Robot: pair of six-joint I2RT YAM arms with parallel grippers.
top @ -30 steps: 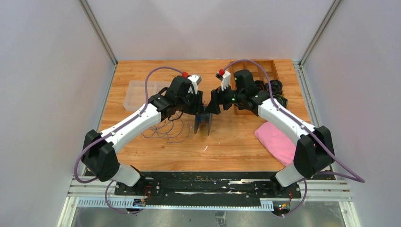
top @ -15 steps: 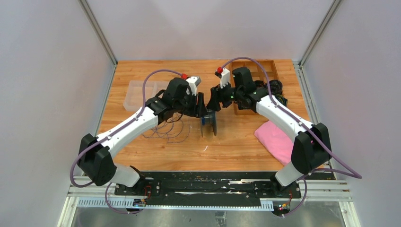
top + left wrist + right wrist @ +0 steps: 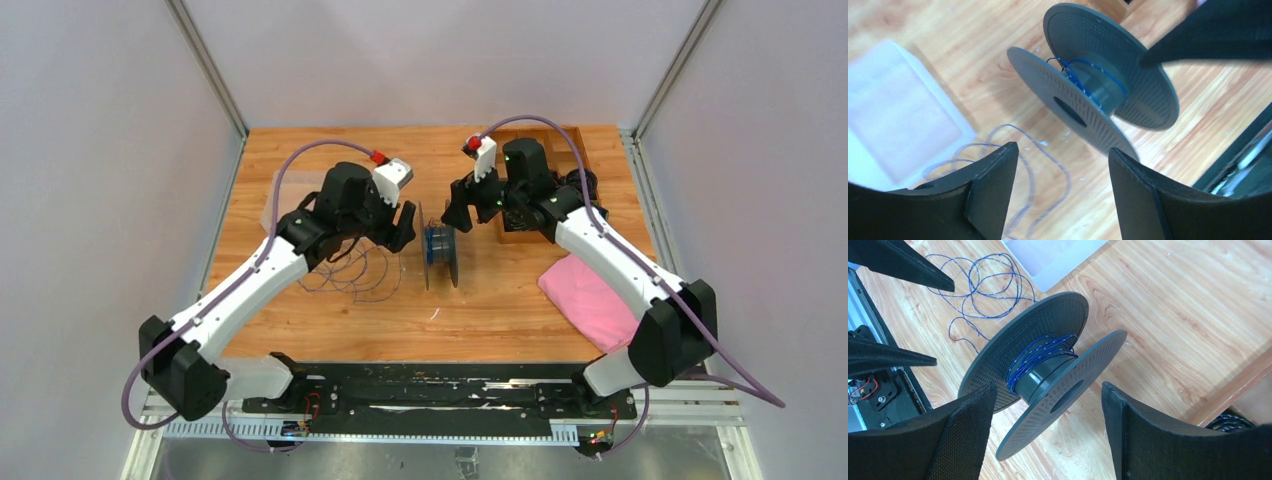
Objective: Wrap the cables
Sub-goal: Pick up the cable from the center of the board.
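A dark grey spool point(image 3: 439, 256) stands on its two flange rims at the table's middle, free of both grippers. A few turns of the thin blue cable point(image 3: 1040, 355) lie round its hub point(image 3: 1098, 87). The remaining cable point(image 3: 352, 275) lies in loose loops on the wood left of the spool point(image 3: 980, 282). My left gripper point(image 3: 403, 222) hangs open just left of the spool point(image 3: 1063, 150), nothing between its fingers. My right gripper point(image 3: 456, 208) is open above and right of the spool point(image 3: 1048, 386), also holding nothing.
A clear plastic container point(image 3: 288, 195) sits at the back left. A wooden tray point(image 3: 562, 140) at the back right holds black coiled bundles point(image 3: 586, 188). A pink cloth point(image 3: 585, 300) lies on the right. The black base rail point(image 3: 430, 385) runs along the near edge.
Both grippers have drawn back from the spool, the left one leftward with its jaws spreading wider. The spool has ended up standing alone, slightly further right.
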